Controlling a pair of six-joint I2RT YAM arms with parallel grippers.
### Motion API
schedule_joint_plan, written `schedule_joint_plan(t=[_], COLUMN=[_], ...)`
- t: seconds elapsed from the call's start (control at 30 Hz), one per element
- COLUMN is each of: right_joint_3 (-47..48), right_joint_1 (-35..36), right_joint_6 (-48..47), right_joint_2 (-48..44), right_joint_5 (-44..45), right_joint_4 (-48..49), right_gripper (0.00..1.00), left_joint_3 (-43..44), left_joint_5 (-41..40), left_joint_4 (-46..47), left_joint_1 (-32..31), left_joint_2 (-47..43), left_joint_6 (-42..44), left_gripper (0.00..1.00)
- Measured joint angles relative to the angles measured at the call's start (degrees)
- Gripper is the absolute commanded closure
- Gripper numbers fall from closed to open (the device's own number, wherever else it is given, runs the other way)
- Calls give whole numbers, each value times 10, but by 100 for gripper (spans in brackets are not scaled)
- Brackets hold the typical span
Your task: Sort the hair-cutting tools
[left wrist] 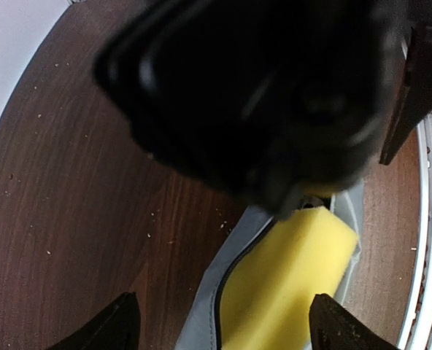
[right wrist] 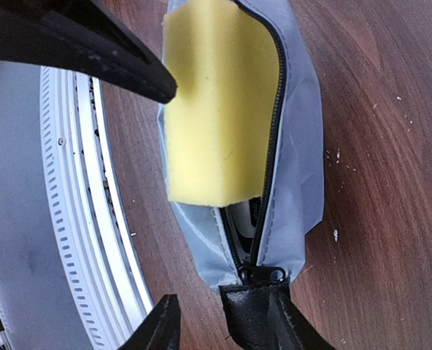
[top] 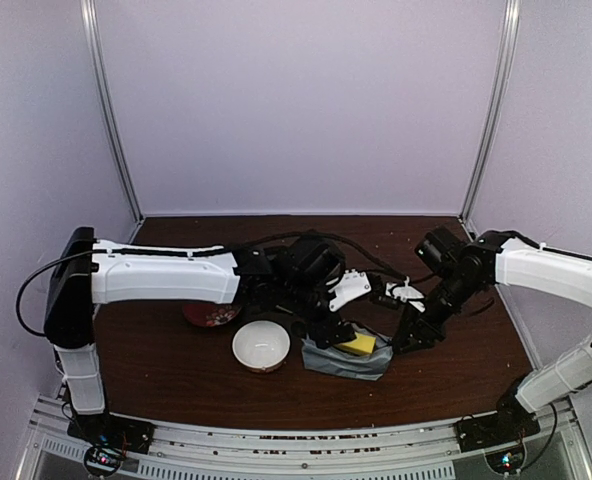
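Both claws stand open at the grey pouch [top: 348,360]: left claw [left wrist: 223,310] above, right claw [right wrist: 220,306] by its zip end. A yellow sponge [right wrist: 216,102] blocks the mouth. Likely the packing step; the sponge needs clearing.

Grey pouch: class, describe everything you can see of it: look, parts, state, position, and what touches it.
The grey pouch is a soft case of smooth, slightly shiny fabric, lying flat on the dark wooden table near its front edge, right of the white bowl. Its black zip runs open along the top, and a yellow sponge block sticks out of the opening. A finger of the right gripper meets its zip end.
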Motion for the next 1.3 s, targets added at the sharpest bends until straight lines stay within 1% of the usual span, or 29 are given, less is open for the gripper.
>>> schedule_joint_plan(t=[0.27,0.47,0.67,0.8,1.03,1.13,1.17,1.23,1.27,1.3], right_joint_3=[-12,-12,-12,-12,-14,-14,-14,-14,-14,-13], right_joint_1=[-3,-3,-5,-5,-5,-5,-5,-5,-4,-3], right_joint_6=[7,9,13,19,26,26,28,28,29,27], right_joint_2=[3,21,38,40,40,40,40,41,42,43], right_joint_5=[18,25,33,54,94,102,105,110,112,114], right_joint_4=[10,17,22,29,41,46,48,51,53,53], right_gripper=[58,62,61,58,59,66,70,87,94,99], left_joint_3=[6,19,19,31,64,66,67,68,69,69], left_joint_5=[36,55,78,81,105,122,127,135,138,141], left_joint_4=[6,17,24,24,13,5,2,-6,-9,-12], left_joint_1=[28,36,39,39,41,43,43,43,43,43], left_joint_2=[25,53,74,88,115,115,115,115,115,115], left_joint_6=[-15,-27,-41,-51,-69,-74,-75,-78,-80,-82], left_gripper=[24,33,36,42,58,61,62,63,64,65])
